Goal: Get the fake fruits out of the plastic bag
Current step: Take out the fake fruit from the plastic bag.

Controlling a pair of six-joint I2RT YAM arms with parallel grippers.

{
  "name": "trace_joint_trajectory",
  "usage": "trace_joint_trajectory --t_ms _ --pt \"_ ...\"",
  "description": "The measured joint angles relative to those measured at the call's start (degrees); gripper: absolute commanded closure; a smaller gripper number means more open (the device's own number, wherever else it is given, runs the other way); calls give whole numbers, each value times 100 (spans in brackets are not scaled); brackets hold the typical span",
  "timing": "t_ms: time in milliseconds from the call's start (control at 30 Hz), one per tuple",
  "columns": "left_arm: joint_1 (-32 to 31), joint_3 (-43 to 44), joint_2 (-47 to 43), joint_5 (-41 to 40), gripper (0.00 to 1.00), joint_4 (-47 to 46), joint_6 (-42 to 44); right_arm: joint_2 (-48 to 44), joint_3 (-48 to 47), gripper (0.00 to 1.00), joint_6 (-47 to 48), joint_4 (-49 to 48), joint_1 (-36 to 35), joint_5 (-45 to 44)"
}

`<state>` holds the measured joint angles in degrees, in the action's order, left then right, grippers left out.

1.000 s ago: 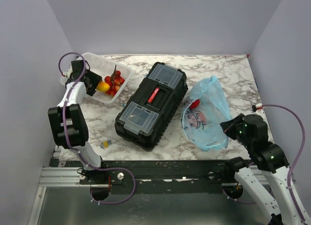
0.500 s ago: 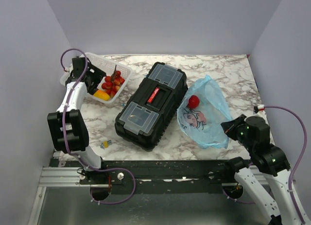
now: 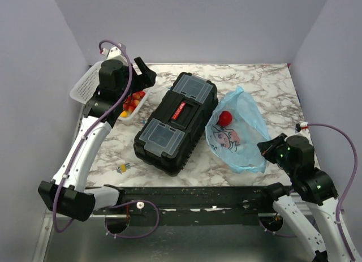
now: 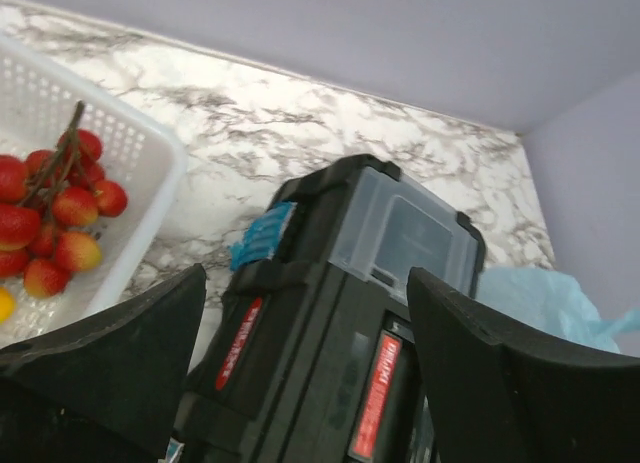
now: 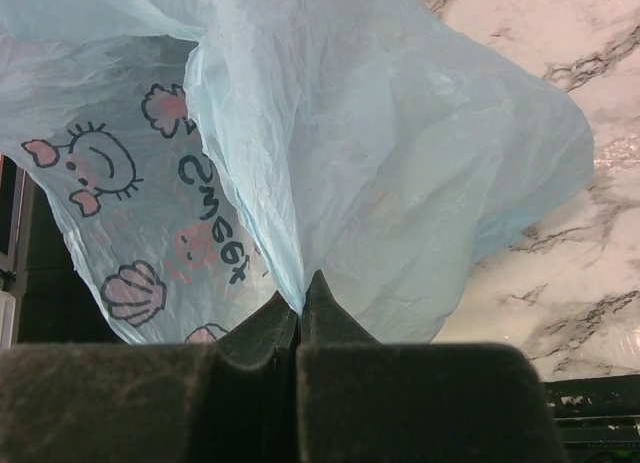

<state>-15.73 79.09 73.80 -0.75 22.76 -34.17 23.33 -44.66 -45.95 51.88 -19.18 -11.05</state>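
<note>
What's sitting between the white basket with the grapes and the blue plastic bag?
A black toolbox lies diagonally between the white basket and the plastic bag; the top view shows it.

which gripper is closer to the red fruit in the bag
Right. The right gripper pinches the bag's edge near the red fruit; the left gripper hangs by the basket, past the toolbox.
</note>
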Motion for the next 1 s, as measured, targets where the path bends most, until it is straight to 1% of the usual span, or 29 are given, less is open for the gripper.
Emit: trace_joint_trajectory --t_ms 67,133,233,367,467,767,867,1000 --pt "-111 -90 -262 111 24 -59 142 17 0 99 0 0 0 0" --pt "-400 -223 -498 431 24 -188 459 52 0 99 -4 0 0 -2" --pt "-1097 -376 -621 804 24 -376 946 131 0 99 -2 2 0 0" --pt "-2017 -868 -833 1084 23 -841 1416 188 0 99 17 2 0 2" --pt "-2511 -1075 -890 1161 23 -1147 1622 186 0 99 17 2 0 2" --pt "-4050 -1191 -669 1147 25 -1853 2758 129 4 99 17 0 0 4" --pt "-4325 -1305 -407 1021 26 -2039 2844 -33 4 99 17 2 0 4" --pt "-4492 -1388 61 739 28 -2251 2771 -98 4 99 28 2 0 7"
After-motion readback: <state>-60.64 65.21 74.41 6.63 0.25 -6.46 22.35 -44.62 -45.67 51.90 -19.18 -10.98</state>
